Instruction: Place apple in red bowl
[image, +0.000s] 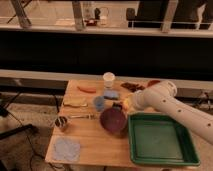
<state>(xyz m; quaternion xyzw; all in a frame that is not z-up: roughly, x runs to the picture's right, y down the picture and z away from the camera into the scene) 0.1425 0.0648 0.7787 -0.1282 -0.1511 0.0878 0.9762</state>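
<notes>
Gripper (121, 105) hangs low over the middle of the tabletop (95, 137), at the end of the white arm (165, 102) that reaches in from the right. Whether it is clenched or released I cannot tell.

A pale yellow spot shows right at the gripper, just beyond the rim of the maroon dish (114, 120). Whether that spot is the apple or part of the gripper, and whether the apple is in the grasp, I cannot tell.

The red bowl (152, 82) stands at the far right edge of the tabletop, partly hidden behind the arm. A dark brown clutter (131, 86) lies just beside it. Farther out are a white cup (108, 79) and a blue block (111, 94), and nearer is a green tray (157, 140).

Several things could go wrong from here:
- The maroon dish is much closer than the red bowl, so an early release would put the fruit in the wrong vessel.
- A loose hold on a round fruit could let it slip and roll into the tray or off the tabletop.
- On the swing toward the bowl, the arm could brush the clutter or the white cup.
- The arm could also nudge the small bowl, which stands close to the edge.
</notes>
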